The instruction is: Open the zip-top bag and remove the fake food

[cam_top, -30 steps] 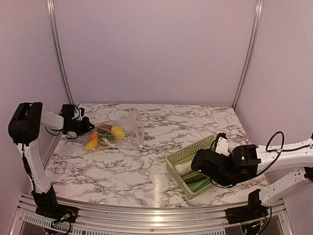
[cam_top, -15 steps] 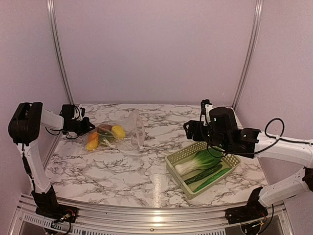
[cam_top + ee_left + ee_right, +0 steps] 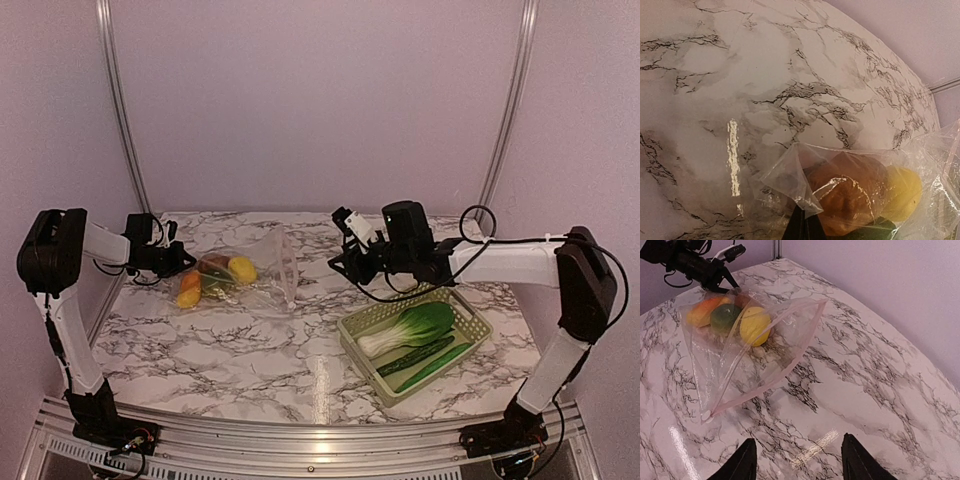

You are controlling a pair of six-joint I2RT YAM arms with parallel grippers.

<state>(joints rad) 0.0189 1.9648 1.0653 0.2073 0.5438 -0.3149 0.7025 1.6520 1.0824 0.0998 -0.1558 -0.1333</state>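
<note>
The clear zip-top bag [image 3: 262,272] lies at the table's back left, its whitish zipper mouth [image 3: 760,375] facing right. Inside are a yellow lemon [image 3: 754,325], a brown potato [image 3: 850,192], an orange-yellow fruit [image 3: 188,285] and a dark green piece [image 3: 724,316]. My left gripper [image 3: 184,258] is shut on the bag's closed corner [image 3: 802,197], fingers [image 3: 801,227] pinched together. My right gripper [image 3: 340,262] is open and empty, fingertips [image 3: 746,460] apart above the marble, a little right of the bag's mouth. A bok choy [image 3: 408,327] and cucumbers [image 3: 428,360] lie in the basket.
The pale yellow-green lattice basket [image 3: 362,318] stands at the front right. Metal frame posts [image 3: 120,110] rise at the back corners, with pale walls behind. The table's rail [image 3: 300,440] runs along the near edge.
My right arm has moved away from above the basket and swung left and back toward the bag's mouth, open and empty. The bok choy now lies uncovered in the basket. The left gripper has not moved.
</note>
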